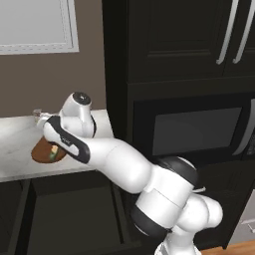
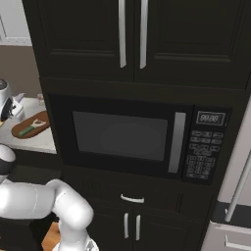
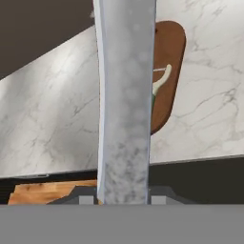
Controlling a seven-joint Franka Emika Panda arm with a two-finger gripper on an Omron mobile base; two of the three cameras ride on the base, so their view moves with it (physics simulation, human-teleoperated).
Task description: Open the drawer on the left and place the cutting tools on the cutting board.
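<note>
While the drawer (image 1: 69,219) stands pulled out below the marble counter (image 1: 15,149), its dark inside open to me in the left base view, I judge that the opening step is done and that I am on the second of the two tools; the counter carries the cutting board (image 3: 167,71), which lies flat near the counter's front edge, and on it the peeler (image 3: 159,81) already rests, pale head up and green handle partly hidden behind what I carry; my gripper (image 3: 124,198) is closed on the knife (image 3: 125,95), whose grey blade runs straight up the middle of my hand view from between my fingers, so broad there that it covers the near side of the board; I cannot see the blue handle, which I take to be down between my fingers; in the left base view my hand hangs over the counter just above the board; what comes next, as I judge it, is to bring the blade lower over the bare wood beside the peeler, level it so that it lies flat, and only then let go; dropping it from a height or across the peeler could send either tool sliding off the board
</note>
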